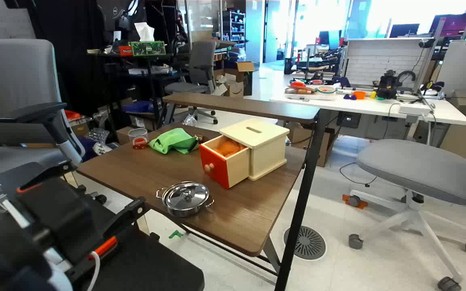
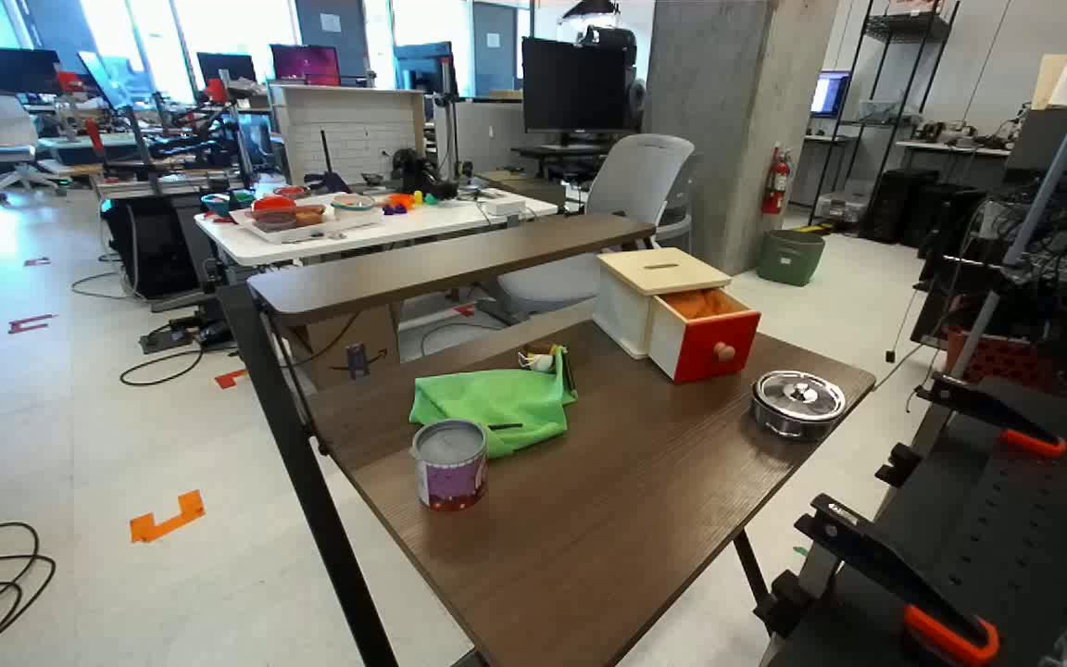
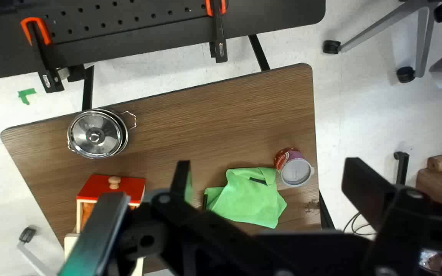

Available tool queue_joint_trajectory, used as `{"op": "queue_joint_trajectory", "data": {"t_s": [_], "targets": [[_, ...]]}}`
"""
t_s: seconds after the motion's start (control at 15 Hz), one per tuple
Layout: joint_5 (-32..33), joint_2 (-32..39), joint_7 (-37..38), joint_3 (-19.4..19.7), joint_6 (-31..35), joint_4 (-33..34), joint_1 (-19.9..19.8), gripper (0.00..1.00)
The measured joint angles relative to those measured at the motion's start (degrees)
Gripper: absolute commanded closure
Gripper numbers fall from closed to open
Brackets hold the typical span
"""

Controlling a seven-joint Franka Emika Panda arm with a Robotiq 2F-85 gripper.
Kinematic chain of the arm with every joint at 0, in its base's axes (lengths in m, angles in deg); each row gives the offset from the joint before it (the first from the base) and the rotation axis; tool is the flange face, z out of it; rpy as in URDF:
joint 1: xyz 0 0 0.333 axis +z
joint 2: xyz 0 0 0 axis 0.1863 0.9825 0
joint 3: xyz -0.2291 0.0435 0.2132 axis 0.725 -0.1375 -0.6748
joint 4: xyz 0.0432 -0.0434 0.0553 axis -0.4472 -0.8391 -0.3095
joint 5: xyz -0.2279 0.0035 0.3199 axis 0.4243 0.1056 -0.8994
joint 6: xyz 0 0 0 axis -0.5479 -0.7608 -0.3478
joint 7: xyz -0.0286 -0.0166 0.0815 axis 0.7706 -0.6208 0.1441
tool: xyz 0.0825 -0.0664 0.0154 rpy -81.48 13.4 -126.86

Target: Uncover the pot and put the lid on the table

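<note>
A small shiny steel pot with two loop handles stands at the edge of the brown table. Its round steel lid with a small knob lies on top. The pot and lid also show in an exterior view at the table's right corner. In the wrist view the lid covers the pot at the upper left. My gripper is open and empty, its fingers wide apart, well above the table. The pot is off to the left of its fingers. The gripper is out of both exterior views.
A wooden box with its red drawer pulled out stands near the pot. A green cloth and a lidded tub lie farther along. A raised shelf spans one table side. A black platform with clamps borders the pot's side.
</note>
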Motion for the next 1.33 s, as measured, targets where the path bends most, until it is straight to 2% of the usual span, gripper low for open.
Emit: {"op": "queue_joint_trajectory", "data": {"t_s": [0.73,1.33], "targets": [[0.0,0.0,0.0,0.1,0.0,-0.1,0.0,0.00],[0.0,2.2,-2.2,4.4,3.2,-0.1,-1.6,0.00]]}}
